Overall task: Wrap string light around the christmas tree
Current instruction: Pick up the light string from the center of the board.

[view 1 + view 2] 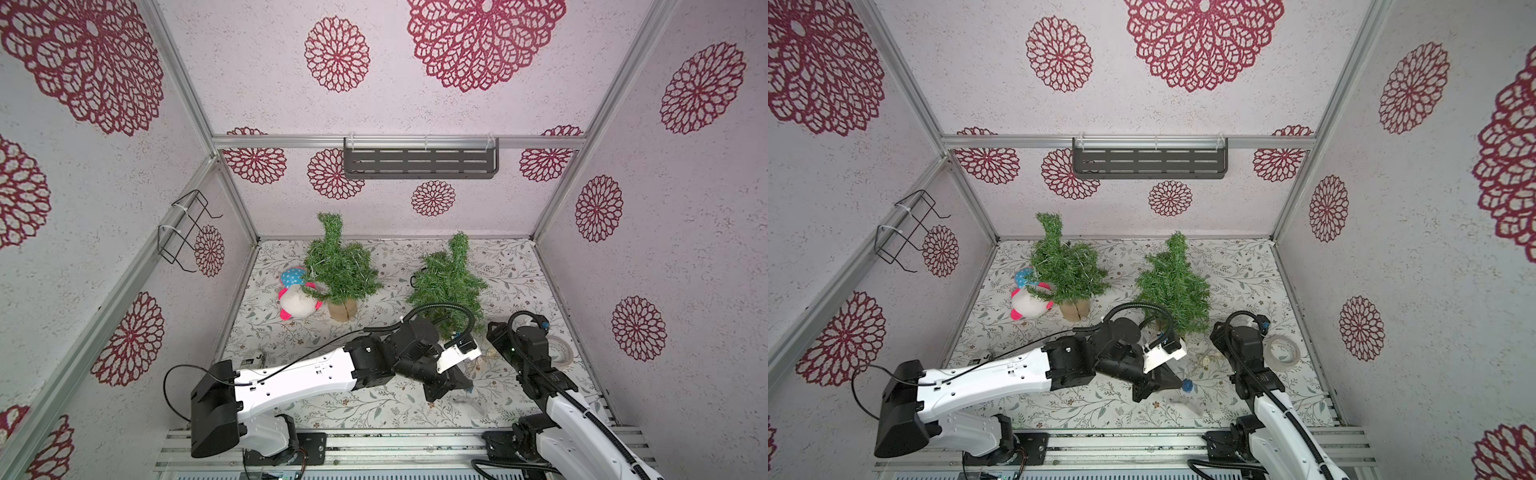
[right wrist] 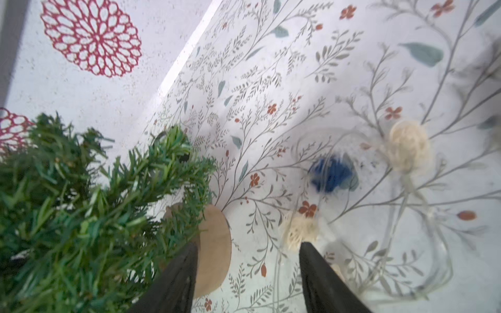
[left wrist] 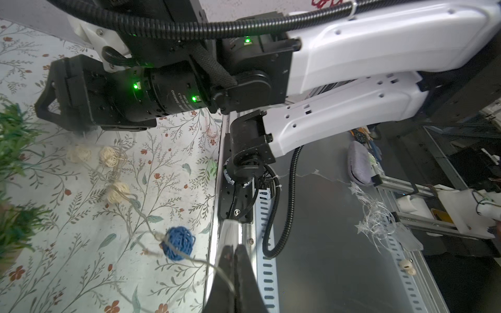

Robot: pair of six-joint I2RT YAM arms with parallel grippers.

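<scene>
1. left gripper [image 3: 233, 254]: jaws fully closed, pinching the thin clear wire of the string light [image 3: 141, 216]. The wire runs straight into the fingertips.
2. blue ball [image 3: 177, 244]: on that wire, just beside the left fingertips. Can't tell whether it is touching the table or lifted. Also seen in a top view [image 1: 1187, 386] at the gripper tip.
3. cream balls [image 3: 109, 155]: three further along the same wire, lying loose on the table [image 1: 291, 332], between the two grippers.
4. right gripper [image 2: 249, 245]: jaws about half spread with nothing between them, hovering over the table. One cream ball [image 2: 299, 230] sits just beside one finger.
5. Right wrist view is blurry. The wire loops and blue ball [image 2: 332, 174] lie ahead of the fingers.
6. christmas tree [image 1: 446, 282]: upright and right of centre, just behind both grippers. Its wooden base [image 2: 214, 244] is by the other right finger. The string lies on the table near the base; the branches show no wire.
7. second tree [image 1: 338, 266]: upright at back left, well apart from the arms, with thin pale strands in its branches.
8. plush toy [image 1: 295, 299]: white, pink and blue, lying against the second tree's left side.
9. tape roll [image 1: 1281, 353]: flat on the table, just right of the right arm's wrist.
</scene>
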